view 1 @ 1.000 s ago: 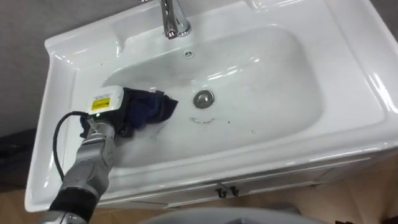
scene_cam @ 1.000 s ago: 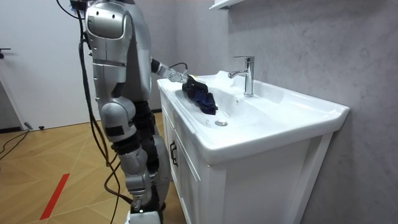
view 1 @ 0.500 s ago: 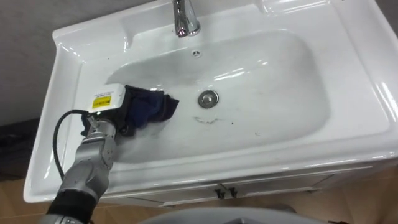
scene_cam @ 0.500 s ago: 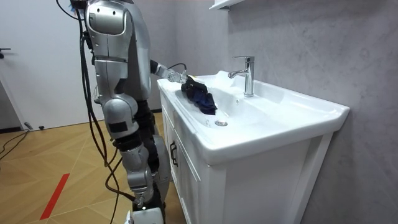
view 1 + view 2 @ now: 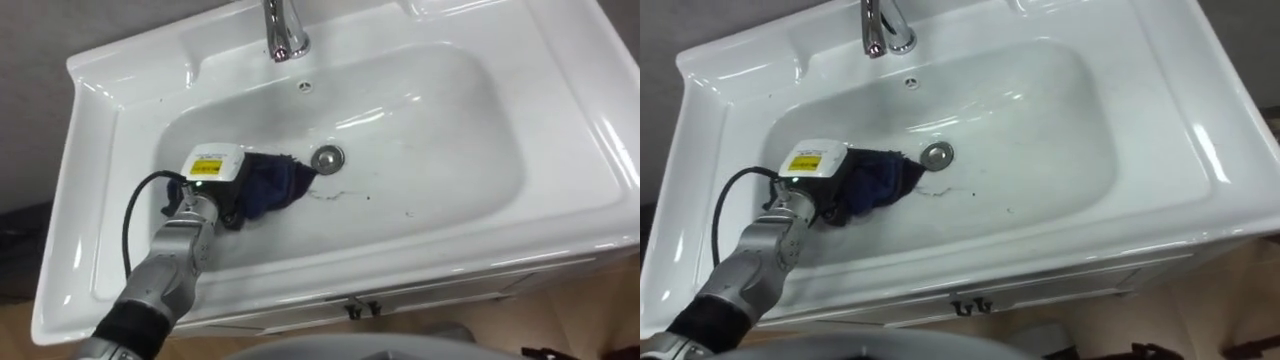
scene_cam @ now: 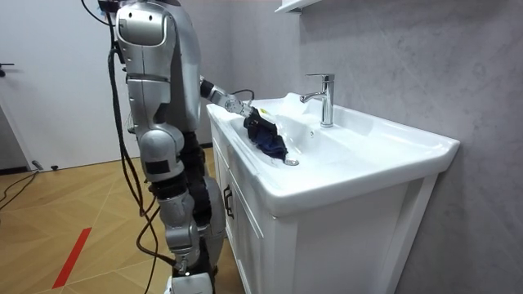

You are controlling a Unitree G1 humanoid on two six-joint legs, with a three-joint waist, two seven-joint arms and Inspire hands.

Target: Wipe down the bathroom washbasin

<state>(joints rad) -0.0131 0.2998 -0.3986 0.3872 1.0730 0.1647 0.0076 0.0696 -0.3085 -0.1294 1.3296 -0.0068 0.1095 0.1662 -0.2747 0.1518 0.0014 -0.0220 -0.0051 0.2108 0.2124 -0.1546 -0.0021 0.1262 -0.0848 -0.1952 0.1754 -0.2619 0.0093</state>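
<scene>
From beside the robot, its left hand (image 5: pixel 205 190) presses a dark blue cloth (image 5: pixel 275 185) in the basin (image 5: pixel 420 130), at nine o'clock of the drain (image 5: pixel 327 157) and perhaps touching it, though with the fingers hidden I cannot tell its grip.

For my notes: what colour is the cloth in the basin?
The cloth is plain dark blue; the left eye view shows it best.

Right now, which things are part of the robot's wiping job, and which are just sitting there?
Part of the job: the left hand, on the dark blue cloth; the cloth lies in the white basin beside the drain; thin dark marks show near the drain.
Just there: the tap at the back rim; the cupboard handles below.
</scene>
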